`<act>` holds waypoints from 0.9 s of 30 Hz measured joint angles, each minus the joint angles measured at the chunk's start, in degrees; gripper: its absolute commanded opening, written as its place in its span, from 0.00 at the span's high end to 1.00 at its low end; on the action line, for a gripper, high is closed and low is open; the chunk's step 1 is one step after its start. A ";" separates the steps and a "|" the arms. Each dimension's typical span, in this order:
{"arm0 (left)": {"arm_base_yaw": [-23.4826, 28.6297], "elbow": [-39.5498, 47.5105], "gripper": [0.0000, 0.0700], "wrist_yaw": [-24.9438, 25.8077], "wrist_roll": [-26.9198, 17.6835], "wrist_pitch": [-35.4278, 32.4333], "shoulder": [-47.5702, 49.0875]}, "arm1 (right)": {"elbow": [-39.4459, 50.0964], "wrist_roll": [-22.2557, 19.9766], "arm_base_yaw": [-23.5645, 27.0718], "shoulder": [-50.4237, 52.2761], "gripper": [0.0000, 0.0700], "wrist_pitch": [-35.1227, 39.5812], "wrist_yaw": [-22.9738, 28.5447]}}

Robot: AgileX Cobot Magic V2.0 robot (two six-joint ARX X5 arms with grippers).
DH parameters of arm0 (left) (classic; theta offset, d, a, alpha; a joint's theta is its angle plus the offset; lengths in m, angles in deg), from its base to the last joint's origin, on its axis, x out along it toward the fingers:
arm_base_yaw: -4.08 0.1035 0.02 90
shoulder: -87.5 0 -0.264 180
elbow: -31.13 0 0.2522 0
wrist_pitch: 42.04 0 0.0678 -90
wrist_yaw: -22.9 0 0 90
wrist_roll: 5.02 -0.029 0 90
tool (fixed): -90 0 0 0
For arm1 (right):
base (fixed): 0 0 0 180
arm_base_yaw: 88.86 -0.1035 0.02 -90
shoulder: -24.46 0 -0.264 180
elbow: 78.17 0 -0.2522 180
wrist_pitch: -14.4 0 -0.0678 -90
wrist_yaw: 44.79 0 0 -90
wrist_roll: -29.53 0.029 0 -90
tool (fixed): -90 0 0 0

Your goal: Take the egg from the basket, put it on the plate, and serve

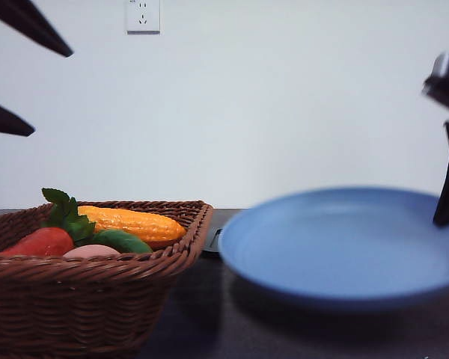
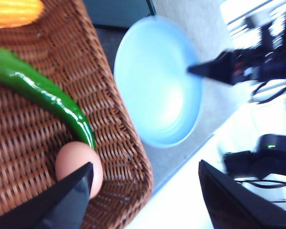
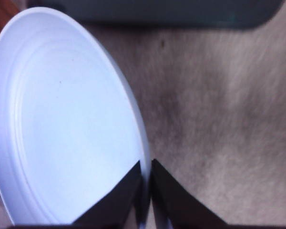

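Front view: plate (image 1: 344,243) held off the table, right of the basket (image 1: 90,299), pinched at its right rim by the right gripper (image 3: 147,191), jaws closed on the rim. Egg (image 2: 78,167) lies in the basket by the near rim, touching the tip of a green pepper (image 2: 43,93), next to a red fruit (image 1: 41,241); corn (image 1: 135,223) behind. Left gripper (image 2: 145,191) spread wide above the basket, one finger (image 2: 62,200) over the egg, holding nothing.
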State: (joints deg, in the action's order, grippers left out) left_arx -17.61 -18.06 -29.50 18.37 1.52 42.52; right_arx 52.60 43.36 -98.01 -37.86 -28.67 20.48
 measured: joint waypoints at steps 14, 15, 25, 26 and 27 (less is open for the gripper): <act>-20.48 -7.30 0.37 -26.68 1.48 2.76 -13.22 | 0.00 0.14 5.03 11.52 1.00 -0.03 2.86; -21.37 -7.76 0.37 -27.93 1.33 3.12 -14.87 | 0.00 0.14 5.35 11.78 1.00 -0.03 2.86; -25.08 -13.16 0.37 -37.45 -1.29 8.08 -28.89 | 0.00 0.14 6.54 12.48 1.00 -0.07 2.89; -25.09 -13.44 0.37 -37.46 -1.62 8.06 -29.94 | 0.00 0.14 6.54 12.48 1.00 -0.07 2.89; -25.10 -13.64 0.37 -37.46 -1.88 8.01 -30.87 | 0.00 0.14 6.54 12.48 1.00 -0.07 2.89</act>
State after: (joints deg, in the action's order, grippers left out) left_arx -42.71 -31.70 -66.96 16.49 9.53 11.64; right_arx 52.60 43.51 -91.47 -25.39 -28.74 23.36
